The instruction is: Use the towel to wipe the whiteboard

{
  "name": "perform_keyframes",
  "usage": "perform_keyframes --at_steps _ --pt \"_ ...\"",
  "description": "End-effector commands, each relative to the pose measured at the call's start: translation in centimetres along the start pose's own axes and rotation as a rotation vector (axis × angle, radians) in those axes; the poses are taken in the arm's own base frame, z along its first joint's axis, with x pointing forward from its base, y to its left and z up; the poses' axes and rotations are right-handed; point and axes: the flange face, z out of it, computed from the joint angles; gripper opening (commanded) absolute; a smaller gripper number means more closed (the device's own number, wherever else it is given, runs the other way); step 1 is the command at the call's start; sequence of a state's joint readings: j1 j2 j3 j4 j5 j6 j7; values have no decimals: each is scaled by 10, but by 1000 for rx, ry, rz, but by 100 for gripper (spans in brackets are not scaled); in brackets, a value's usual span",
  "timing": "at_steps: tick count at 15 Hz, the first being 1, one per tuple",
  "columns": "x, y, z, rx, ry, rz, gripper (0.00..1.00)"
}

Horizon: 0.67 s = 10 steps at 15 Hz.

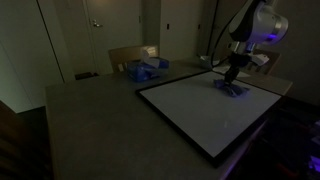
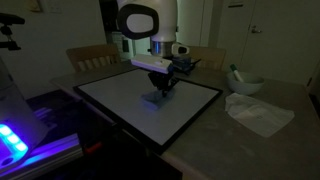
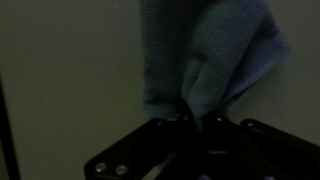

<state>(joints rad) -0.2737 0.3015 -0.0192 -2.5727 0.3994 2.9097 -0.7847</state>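
Note:
The whiteboard (image 1: 205, 110) (image 2: 130, 95) lies flat on the table, white-faced with a thin black frame. The small blue-purple towel (image 1: 232, 88) (image 2: 157, 97) (image 3: 205, 60) rests bunched on the board's face. My gripper (image 1: 232, 77) (image 2: 162, 84) (image 3: 196, 118) stands straight above it, shut on the towel, with a fold of cloth pinched between the jaws in the wrist view. The cloth hangs from the jaws down to the board (image 3: 60, 70), touching its surface.
A pale blue-and-white heap (image 1: 145, 69) lies near a wooden chair (image 1: 130, 55) behind the table. A crumpled white sheet (image 2: 258, 112) and a bowl (image 2: 245, 83) sit beside the board. A blue-lit device (image 2: 15, 140) stands at the table's edge.

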Motion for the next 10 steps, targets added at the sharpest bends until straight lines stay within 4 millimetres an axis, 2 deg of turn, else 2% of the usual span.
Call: perform_keyframes --at_steps 1,10 --pt "17 13 52 -9 -69 -20 3" --pt "56 18 50 -20 -107 -73 3"
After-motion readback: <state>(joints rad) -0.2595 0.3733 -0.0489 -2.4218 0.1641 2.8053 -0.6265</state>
